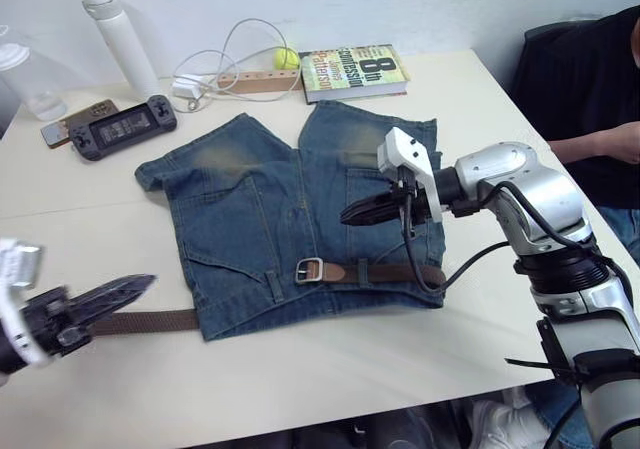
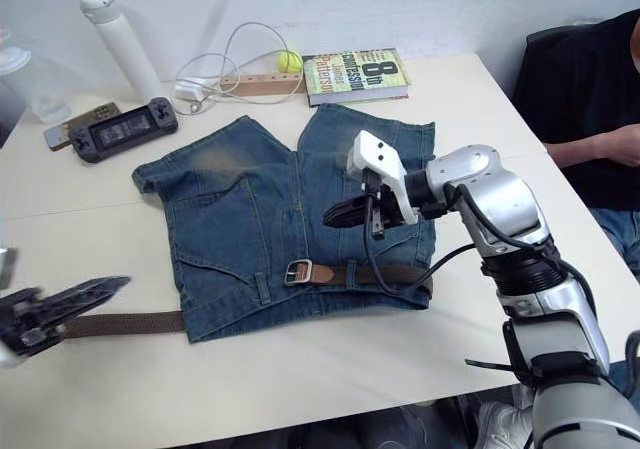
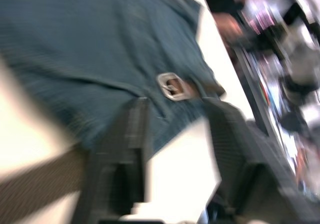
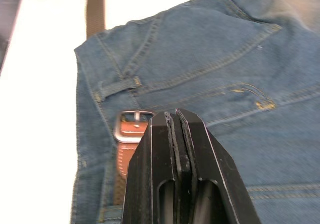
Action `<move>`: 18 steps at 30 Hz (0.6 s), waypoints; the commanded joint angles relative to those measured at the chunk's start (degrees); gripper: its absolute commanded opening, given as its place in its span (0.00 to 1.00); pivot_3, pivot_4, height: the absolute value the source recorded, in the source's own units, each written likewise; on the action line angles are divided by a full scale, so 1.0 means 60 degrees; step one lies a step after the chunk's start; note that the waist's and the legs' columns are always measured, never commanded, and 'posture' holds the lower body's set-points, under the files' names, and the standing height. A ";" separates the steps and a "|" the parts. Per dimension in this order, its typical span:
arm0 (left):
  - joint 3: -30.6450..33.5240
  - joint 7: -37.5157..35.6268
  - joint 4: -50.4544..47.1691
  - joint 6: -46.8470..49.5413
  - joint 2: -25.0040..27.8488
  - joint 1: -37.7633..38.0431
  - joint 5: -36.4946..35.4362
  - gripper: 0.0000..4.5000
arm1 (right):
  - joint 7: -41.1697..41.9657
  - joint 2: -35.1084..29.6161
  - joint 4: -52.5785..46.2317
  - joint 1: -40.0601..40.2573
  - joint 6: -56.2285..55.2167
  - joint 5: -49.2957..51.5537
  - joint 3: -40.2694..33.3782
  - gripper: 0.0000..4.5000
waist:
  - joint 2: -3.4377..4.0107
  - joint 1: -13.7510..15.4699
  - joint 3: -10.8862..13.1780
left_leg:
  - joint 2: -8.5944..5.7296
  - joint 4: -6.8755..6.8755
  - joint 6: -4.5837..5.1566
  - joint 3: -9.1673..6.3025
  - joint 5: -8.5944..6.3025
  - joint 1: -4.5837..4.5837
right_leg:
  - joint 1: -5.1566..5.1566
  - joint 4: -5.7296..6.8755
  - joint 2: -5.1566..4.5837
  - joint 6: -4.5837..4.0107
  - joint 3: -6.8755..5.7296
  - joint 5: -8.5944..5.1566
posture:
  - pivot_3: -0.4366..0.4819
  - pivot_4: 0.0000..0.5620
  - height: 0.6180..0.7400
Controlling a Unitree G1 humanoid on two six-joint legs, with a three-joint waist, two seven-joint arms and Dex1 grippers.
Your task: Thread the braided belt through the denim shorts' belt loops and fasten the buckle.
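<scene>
The denim shorts [image 1: 260, 219] lie flat on the table with the waistband nearest me. The braided belt [image 1: 395, 273] runs along the right half of the waistband under a belt loop [image 1: 362, 272]. Its buckle [image 1: 309, 270] and tan leather end rest near the waistband's middle. Another belt loop [image 4: 117, 88] lies just left of the buckle. A loose stretch of brown strap [image 1: 150, 321] trails off the shorts' left edge onto the table. My left gripper [image 1: 148, 283] is open well above the table, holding nothing. My right gripper [image 1: 345, 212] is shut and empty, hovering over the shorts behind the buckle.
At the back of the table [image 1: 480, 119] are a book [image 1: 353, 71], a yellow ball [image 1: 287, 58], a white cable [image 1: 230, 64], a white bottle [image 1: 118, 39], a game controller [image 1: 122, 127] and a phone [image 1: 75, 121]. A person in black [image 1: 590, 89] sits at the right.
</scene>
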 commanded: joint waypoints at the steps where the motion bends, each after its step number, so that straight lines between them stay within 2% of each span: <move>1: 0.0382 0.1818 -0.0099 -0.0892 -0.0470 0.2170 -0.2790 0.89 | 0.0251 0.0050 -0.0024 -0.0322 -0.0307 0.0194 -0.0093 0.00 | -0.0005 0.0056 -0.0001 | 0.0000 0.0000 -0.0001 0.0000 -0.0001 0.0001 | 0.0002 -0.0001 -0.0001 -0.0001 0.0001 0.0001 | 0.48 0.27 0.95; 2: 0.0325 0.1398 -0.0204 -0.0831 -0.0739 0.2713 -0.2913 0.99 | 0.0284 0.0086 0.0114 -0.0368 -0.0391 0.0152 -0.0072 0.00 | -0.0005 0.0061 -0.0001 | -0.0002 0.0000 -0.0001 0.0001 -0.0001 0.0005 | 0.0006 -0.0001 -0.0004 -0.0002 0.0003 0.0001 | 0.48 0.27 0.95; 5: 0.0094 0.0943 -0.0452 -0.1046 -0.1412 0.3681 -0.2939 1.00 | 0.0340 0.0196 0.0477 -0.0491 -0.0614 0.0038 0.0004 0.00 | -0.0008 0.0160 -0.0002 | -0.0006 -0.0001 0.0003 0.0003 -0.0003 0.0002 | 0.0011 -0.0014 -0.0006 -0.0001 0.0002 0.0001 | 0.48 0.27 0.95; 8: -0.0284 0.2301 -0.0477 -0.1996 -0.2227 0.3503 -0.2939 1.00 | 0.0349 0.0337 0.0778 -0.0632 -0.0801 -0.0038 0.0083 0.00 | -0.0005 0.0264 -0.0002 | -0.0006 -0.0001 0.0002 0.0002 -0.0003 0.0007 | 0.0014 -0.0014 -0.0006 -0.0003 0.0001 0.0003 | 0.48 0.27 0.95; 11: -0.0888 0.4146 -0.0589 -0.3168 -0.3320 0.2493 -0.2939 1.00 | 0.0238 0.0447 0.0874 -0.0715 -0.0937 -0.0110 0.0076 0.00 | -0.0007 0.0328 -0.0003 | -0.0004 0.0000 -0.0002 -0.0003 -0.0001 0.0006 | 0.0014 -0.0013 -0.0004 -0.0005 -0.0004 0.0004 | 0.48 0.27 0.95; 18: -0.1670 0.6363 -0.0894 -0.4316 -0.4920 0.1070 -0.2939 1.00 | 0.0102 0.0338 0.0633 -0.0727 -0.0708 -0.0075 -0.0020 0.00 | -0.0066 0.0299 -0.0020 | -0.0011 0.0019 -0.0003 0.0002 -0.0001 -0.0001 | 0.0014 -0.0017 -0.0002 0.0004 0.0000 0.0011 | 0.48 0.27 0.95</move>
